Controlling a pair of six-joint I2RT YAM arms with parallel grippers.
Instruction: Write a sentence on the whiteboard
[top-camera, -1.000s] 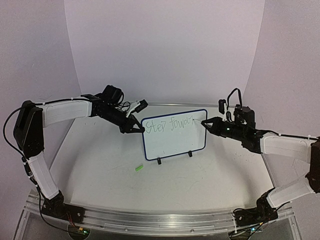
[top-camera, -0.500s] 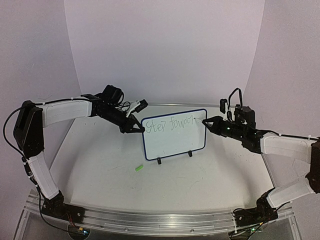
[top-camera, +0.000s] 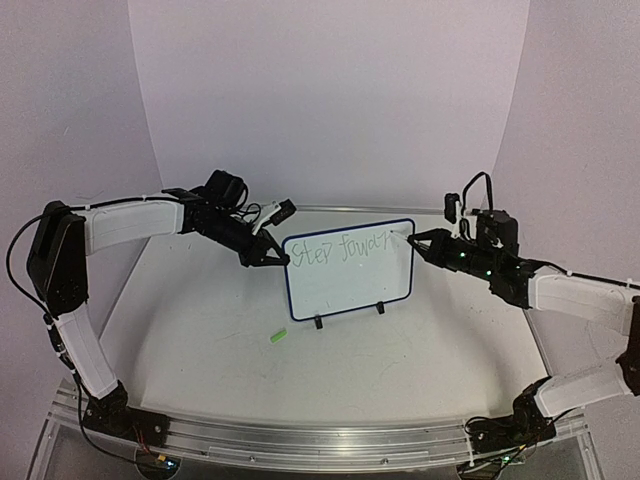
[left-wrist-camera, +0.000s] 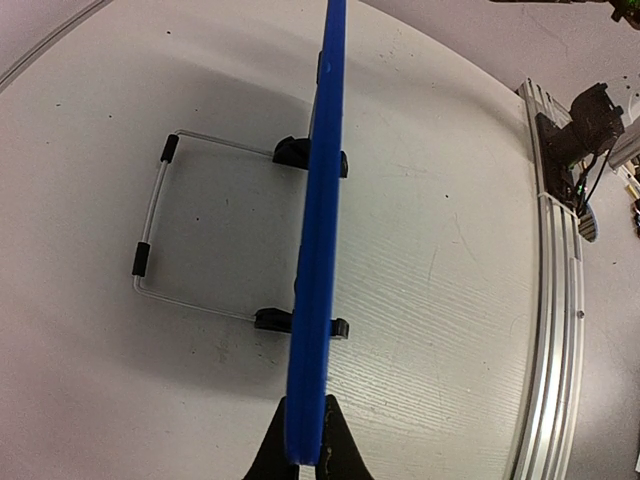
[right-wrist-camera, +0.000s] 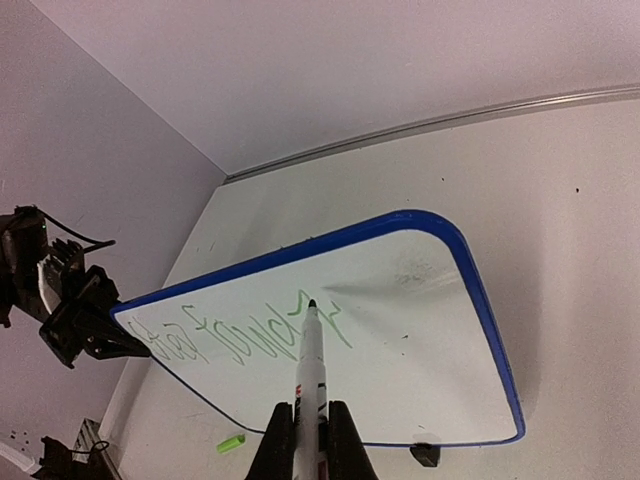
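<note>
The whiteboard (top-camera: 350, 285) stands upright on two black clip feet at mid table. The sentence (top-camera: 340, 248) is one line of greenish handwriting along its top, reading about "Step forwar". My left gripper (top-camera: 275, 258) is shut on the board's left edge; the left wrist view shows the blue frame (left-wrist-camera: 318, 250) edge-on between my jaws (left-wrist-camera: 305, 455). My right gripper (top-camera: 428, 243) is shut on a white marker (right-wrist-camera: 311, 370). Its dark tip rests at the last letters of the writing (right-wrist-camera: 240, 335) on the whiteboard (right-wrist-camera: 430, 350).
A small green marker cap (top-camera: 278, 337) lies on the table in front of the board's left corner, also in the right wrist view (right-wrist-camera: 231, 442). The wire stand (left-wrist-camera: 150, 230) sticks out behind the board. White walls enclose the table; a metal rail (top-camera: 320, 440) runs along its near edge.
My right gripper has shifted slightly right and up with the marker, and the last stroke of the line has grown. The left gripper and the board have not moved.
</note>
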